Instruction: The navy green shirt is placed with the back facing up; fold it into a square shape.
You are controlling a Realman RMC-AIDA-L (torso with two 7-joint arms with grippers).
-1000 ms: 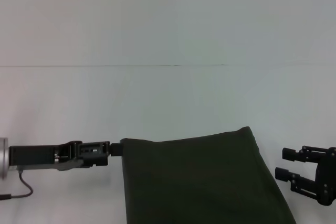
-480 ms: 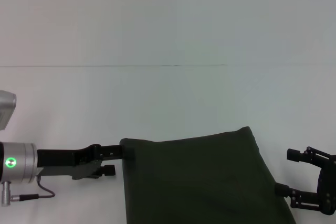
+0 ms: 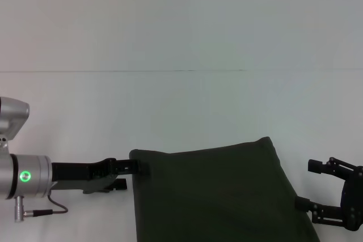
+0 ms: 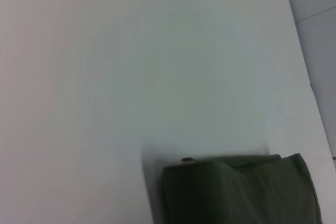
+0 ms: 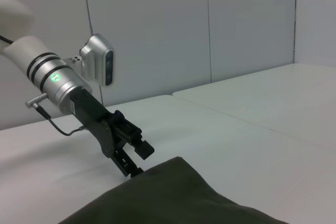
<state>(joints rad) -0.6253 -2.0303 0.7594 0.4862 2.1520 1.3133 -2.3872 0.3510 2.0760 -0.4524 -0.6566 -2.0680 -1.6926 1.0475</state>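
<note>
Since a second earlier the left gripper had slid rightward, its fingers now spread against the navy green shirt's far-left corner. That folded shirt lay at the white table's near edge, bare surface all around and beyond it. Over the same second the right gripper had opened wide; it stood at the shirt's right edge.

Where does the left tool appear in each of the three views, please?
Head view: left tool at lower left, at the navy green shirt's far left corner.
Left wrist view: not in it; only the shirt corner shows.
Right wrist view: left of centre, tips at the shirt.
Shared landmark: that shirt corner.
</note>
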